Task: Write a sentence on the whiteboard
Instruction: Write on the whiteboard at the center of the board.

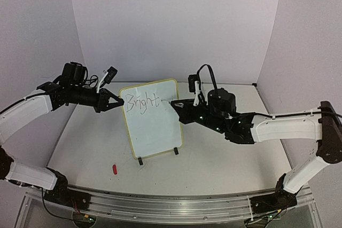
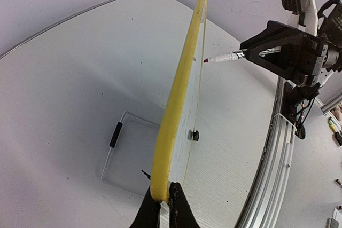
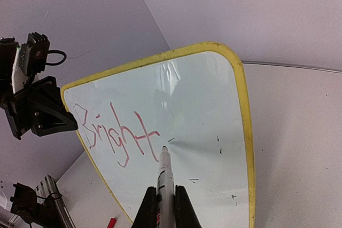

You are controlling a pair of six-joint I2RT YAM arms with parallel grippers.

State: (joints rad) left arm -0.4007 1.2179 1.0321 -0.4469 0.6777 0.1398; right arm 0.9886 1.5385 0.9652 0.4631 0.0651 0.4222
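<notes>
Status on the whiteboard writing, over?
Left gripper shut on whiteboard edge. Right gripper shut on marker, tip at board. Sentence reads "Bright" so far. Red cap lies in front, clear of board.

Upright whiteboard point(image 1: 155, 126) bars mid-table; a red cap point(image 1: 114, 169) lies near its feet.
</notes>
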